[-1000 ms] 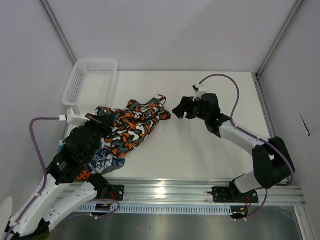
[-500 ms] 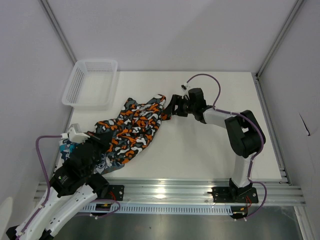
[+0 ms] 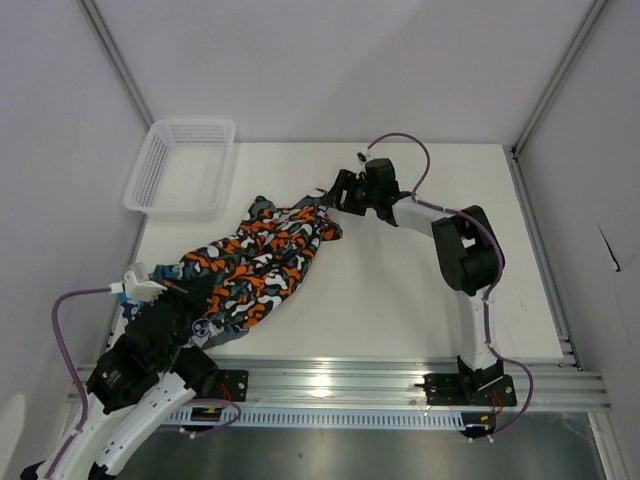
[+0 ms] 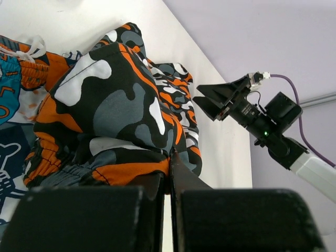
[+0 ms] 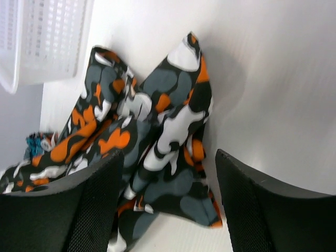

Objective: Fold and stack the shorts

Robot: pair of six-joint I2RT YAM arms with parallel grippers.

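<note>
Now the left gripper, clenched on the camouflage shorts, has drawn back to the near-left corner of the table, over the patchwork shorts. The camouflage pair runs diagonally toward the far edge. There the right gripper, jaws spread, has closed in and straddles the leg tip.

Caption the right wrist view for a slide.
Open right gripper at one end of the camo shorts, basket upper left.

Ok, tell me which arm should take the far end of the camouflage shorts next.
Right. The right gripper hangs open just at the far end of the camouflage shorts, while the left gripper is shut on their near end, so it is occupied.
</note>
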